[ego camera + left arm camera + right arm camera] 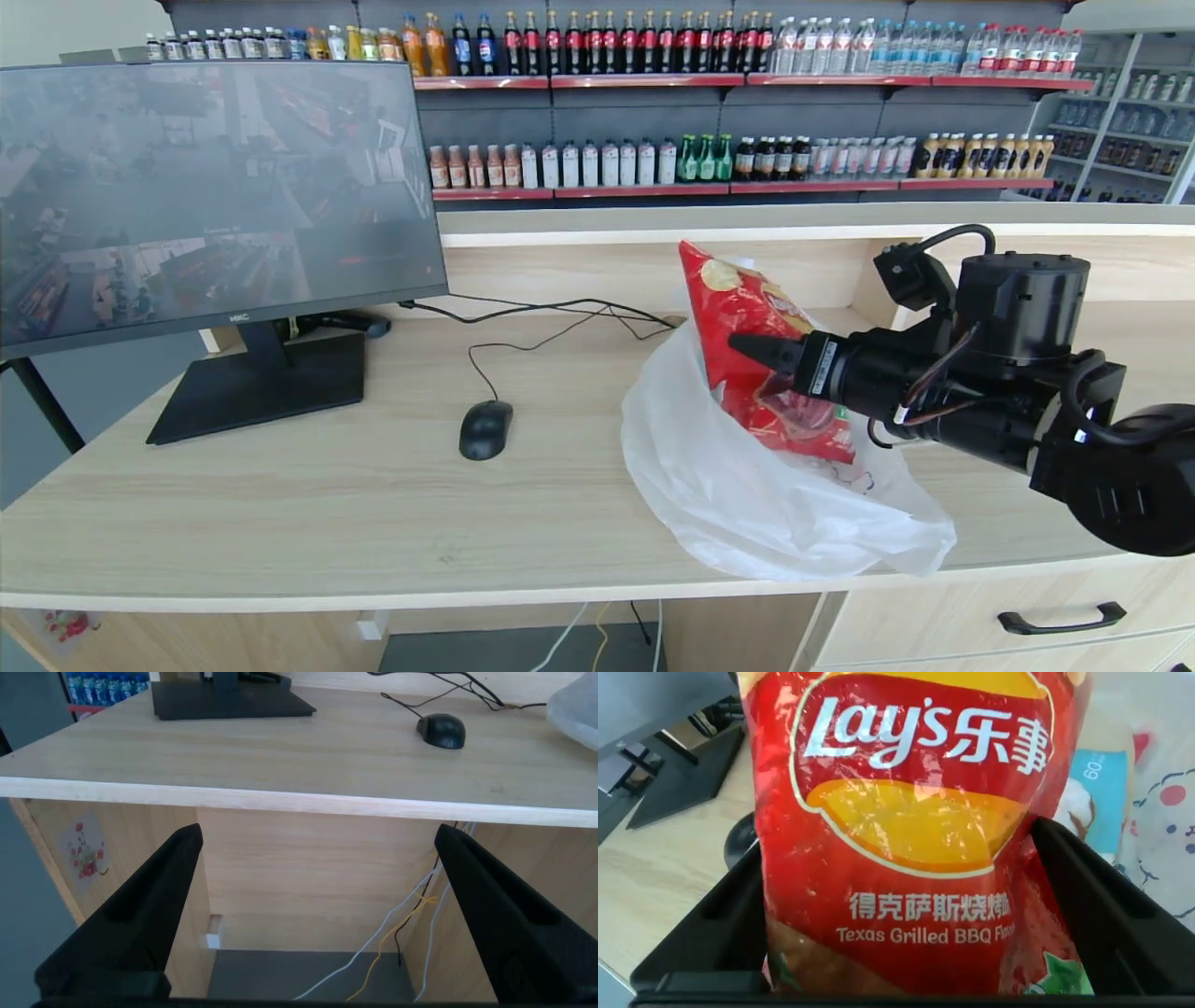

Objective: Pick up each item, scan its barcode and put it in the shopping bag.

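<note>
Right gripper (758, 349) straddles a red chip bag (738, 303) at the mouth of the white shopping bag (747, 504); mouse (485, 429) and monitor (215, 196) sit left. Left gripper (313, 849) hangs open-jawed before the counter (308, 761).

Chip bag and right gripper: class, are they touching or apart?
Touching. The right wrist view shows the chip bag between both open fingers of the right gripper.

Red chip bag (739, 308) upright — lower end inside white shopping bag (738, 499)

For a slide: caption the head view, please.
Right gripper is open around a red chip bag partly inside the white shopping bag on the counter.
</note>
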